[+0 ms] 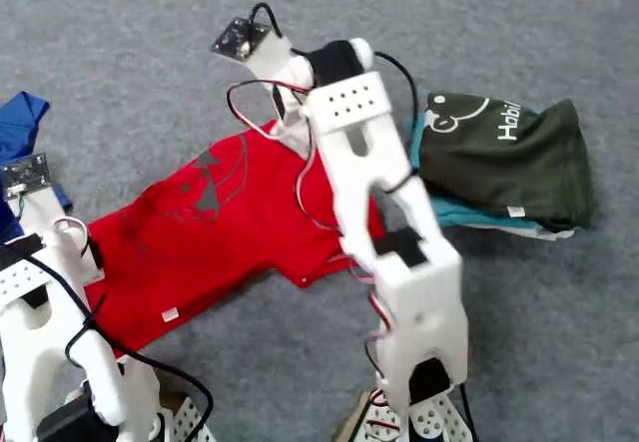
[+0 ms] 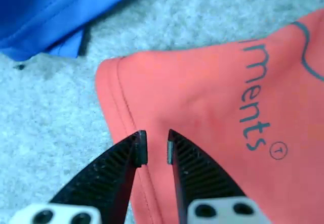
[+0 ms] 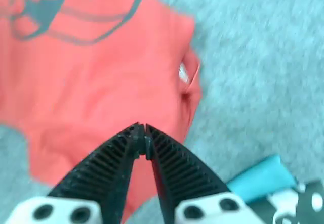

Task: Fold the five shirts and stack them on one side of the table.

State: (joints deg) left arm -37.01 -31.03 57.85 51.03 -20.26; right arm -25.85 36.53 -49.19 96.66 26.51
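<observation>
The red shirt (image 1: 200,227) lies spread on the desk (image 1: 559,63), awaiting its fold. The left tool (image 2: 155,149) hovers narrowly parted at the hem. The right tool (image 3: 145,135) is closed over the cloth, though I cannot tell if it grips. Likely next: the left pinches the hem.

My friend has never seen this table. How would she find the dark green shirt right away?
On the grey table, look to the right of the big red shirt spread in the middle, in the high view, for a small pile of folded clothes. The dark green shirt lies on top, over a teal shirt. It alone is dark with white print.
</observation>
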